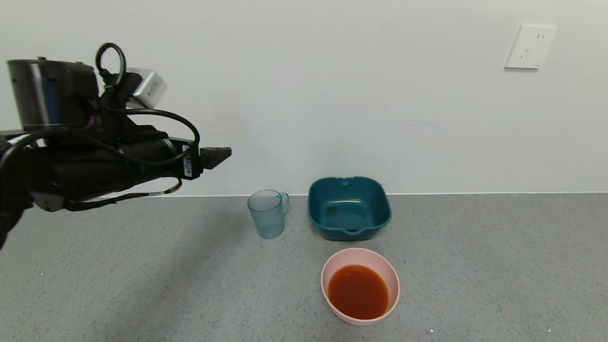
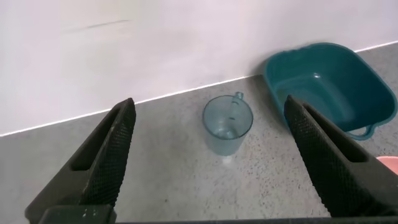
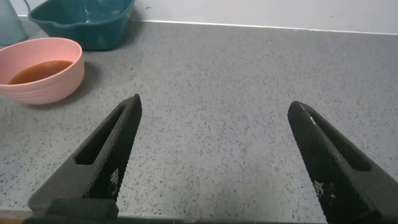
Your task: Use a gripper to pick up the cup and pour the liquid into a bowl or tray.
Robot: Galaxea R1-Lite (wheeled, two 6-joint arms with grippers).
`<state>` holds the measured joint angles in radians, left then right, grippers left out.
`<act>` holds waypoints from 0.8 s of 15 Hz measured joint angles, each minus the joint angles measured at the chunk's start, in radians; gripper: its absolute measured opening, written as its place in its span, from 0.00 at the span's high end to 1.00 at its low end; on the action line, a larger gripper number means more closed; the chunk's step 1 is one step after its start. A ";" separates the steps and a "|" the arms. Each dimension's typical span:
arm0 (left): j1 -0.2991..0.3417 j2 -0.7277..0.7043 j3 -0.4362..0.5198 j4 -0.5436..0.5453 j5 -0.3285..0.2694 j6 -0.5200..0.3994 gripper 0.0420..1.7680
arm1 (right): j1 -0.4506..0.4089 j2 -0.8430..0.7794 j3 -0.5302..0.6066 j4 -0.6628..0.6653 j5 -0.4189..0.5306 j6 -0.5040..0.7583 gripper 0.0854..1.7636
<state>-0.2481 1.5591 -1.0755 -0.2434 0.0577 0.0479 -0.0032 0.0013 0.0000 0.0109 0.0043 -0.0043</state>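
The translucent blue-grey cup (image 1: 267, 213) stands upright and looks empty on the grey table, near the wall. The pale pink bowl (image 1: 327, 270) sits nearer me and holds the orange-red liquid (image 1: 358, 290). My left gripper (image 1: 216, 156) is raised at the left, above and left of the cup, open and empty. In the left wrist view the cup (image 2: 227, 124) lies ahead between the spread fingers (image 2: 118, 143), apart from them. My right gripper (image 3: 215, 102) is open and empty over bare table, right of the bowl (image 3: 43, 84); it does not show in the head view.
A dark teal square basin (image 1: 380, 199) stands by the wall, right of the cup and behind the bowl; it also shows in the left wrist view (image 2: 367, 81). A wall socket (image 1: 530, 46) is at the upper right.
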 joint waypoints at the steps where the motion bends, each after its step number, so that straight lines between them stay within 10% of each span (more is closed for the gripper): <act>1: 0.003 -0.040 0.000 0.033 0.018 -0.002 0.04 | 0.000 0.000 0.000 0.000 0.001 0.000 0.03; 12: 0.102 -0.637 0.197 0.325 0.046 -0.005 0.03 | 0.000 0.000 0.000 0.000 0.000 0.000 0.03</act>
<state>-0.1457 0.9217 -0.8783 0.0813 0.1038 0.0428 -0.0032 0.0013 0.0000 0.0109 0.0043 -0.0043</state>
